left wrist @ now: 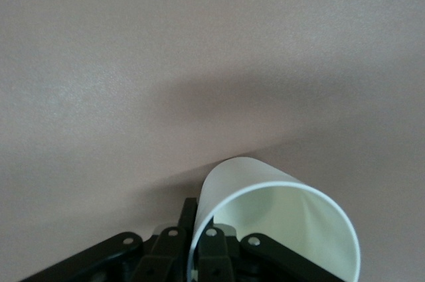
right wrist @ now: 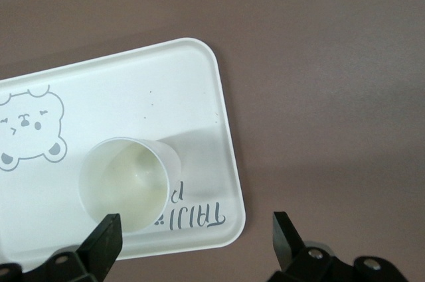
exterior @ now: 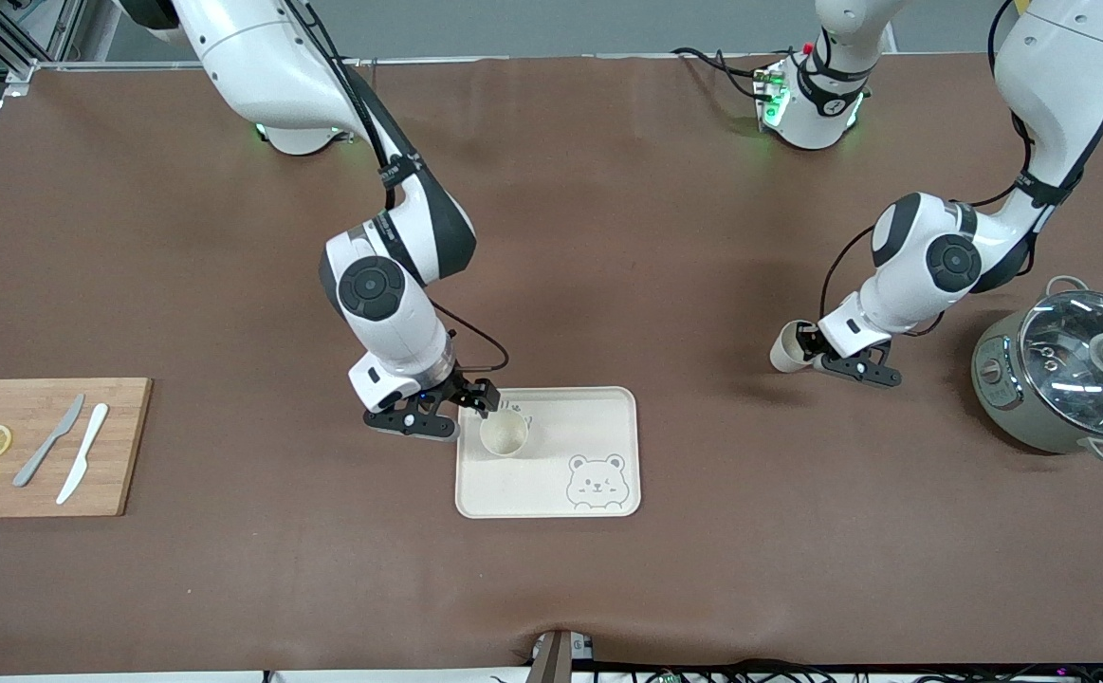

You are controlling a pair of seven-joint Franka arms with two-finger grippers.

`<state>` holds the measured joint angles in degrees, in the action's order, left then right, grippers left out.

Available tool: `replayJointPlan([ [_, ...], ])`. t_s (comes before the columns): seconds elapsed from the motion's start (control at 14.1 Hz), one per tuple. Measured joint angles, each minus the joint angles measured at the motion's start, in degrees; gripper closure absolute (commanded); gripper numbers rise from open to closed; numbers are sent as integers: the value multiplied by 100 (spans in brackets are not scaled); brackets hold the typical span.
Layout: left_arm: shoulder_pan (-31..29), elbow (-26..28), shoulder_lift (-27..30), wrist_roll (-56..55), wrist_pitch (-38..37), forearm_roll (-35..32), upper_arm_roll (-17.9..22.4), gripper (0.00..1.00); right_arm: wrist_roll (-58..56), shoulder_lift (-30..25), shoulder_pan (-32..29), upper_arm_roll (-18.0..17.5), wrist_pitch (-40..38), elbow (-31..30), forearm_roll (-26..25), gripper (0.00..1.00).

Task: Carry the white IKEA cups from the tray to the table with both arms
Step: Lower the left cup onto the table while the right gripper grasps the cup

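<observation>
One white cup (exterior: 504,433) stands upright on the cream bear tray (exterior: 598,417), near the tray corner toward the right arm's end. My right gripper (exterior: 473,398) is open and empty, just above that corner beside the cup. The right wrist view shows the cup (right wrist: 126,182) on the tray (right wrist: 133,89) between and past my spread fingers, with the right gripper (right wrist: 196,229) over the tray's edge. My left gripper (exterior: 809,349) is shut on the wall of the second cup (exterior: 786,346) and holds it upright on the bare table. That cup's rim (left wrist: 279,229) is at the lower right of the left wrist view.
A grey-green pot with a glass lid (exterior: 1068,370) stands near the left arm's end, close to the left gripper. A wooden board (exterior: 39,446) with two knives and lemon slices lies at the right arm's end. Brown table (exterior: 608,237) lies between tray and pot.
</observation>
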<state>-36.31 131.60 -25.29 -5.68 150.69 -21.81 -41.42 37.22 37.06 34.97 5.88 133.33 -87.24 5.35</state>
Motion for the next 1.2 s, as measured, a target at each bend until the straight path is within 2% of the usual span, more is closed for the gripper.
replayJointPlan([
  [0.35,-13,-114,29,-17,-37,-380,52,0,1,283,6,-18,97,155,20,0],
  [0.64,-16,-487,287,-50,-1015,-386,-40,0,2,589,13,-117,439,205,211,0],
  [0.85,-14,-1053,360,-154,-1964,-379,-310,0,5,782,34,-147,514,300,231,0],
  [1.06,0,-1983,362,-181,-2987,-8,-490,0,2,839,35,-135,517,349,231,0],
  [1.2,9,-2603,333,-181,-3350,253,-501,0,-2,844,33,-112,517,349,231,0],
])
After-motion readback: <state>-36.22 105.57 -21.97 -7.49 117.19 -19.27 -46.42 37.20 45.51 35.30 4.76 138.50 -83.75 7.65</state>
